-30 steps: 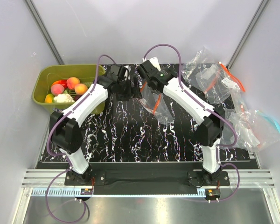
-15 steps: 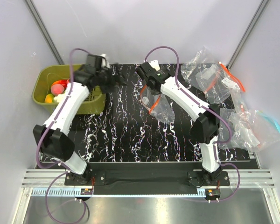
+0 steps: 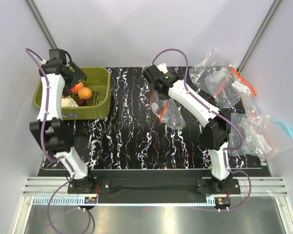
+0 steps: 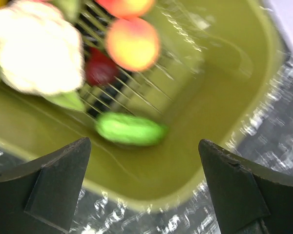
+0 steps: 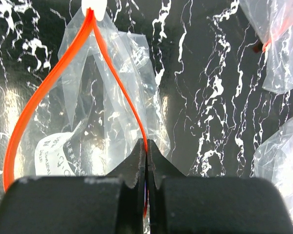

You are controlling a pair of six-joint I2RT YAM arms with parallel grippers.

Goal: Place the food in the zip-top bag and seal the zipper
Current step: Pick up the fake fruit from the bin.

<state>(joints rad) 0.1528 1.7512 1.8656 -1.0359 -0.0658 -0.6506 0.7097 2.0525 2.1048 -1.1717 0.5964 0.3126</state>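
The food lies in an olive-green basket [image 3: 101, 97] at the back left: orange-pink peaches [image 3: 85, 92] and, in the left wrist view, a peach [image 4: 133, 43] with a dark plum [image 4: 100, 70] under it. My left gripper [image 3: 74, 77] hovers over the basket, open and empty [image 4: 142, 142]. The clear zip-top bag [image 3: 168, 112] hangs from my right gripper over mid-table. My right gripper [image 3: 158, 95] is shut on one side of its red-orange zipper strip [image 5: 146, 145]. The bag's mouth gapes in a loop [image 5: 39, 102], with the white slider [image 5: 94, 7] at the far end.
A white cauliflower [image 4: 36, 48] and a green vegetable [image 4: 132, 129] also lie in the basket. Several spare clear bags [image 3: 224, 83] are piled at the back right, one with a light-blue strip [image 3: 285, 129].
My left arm has swung from the bag at mid-table to over the basket on the left. My right gripper has kept its hold on the zipper strip.
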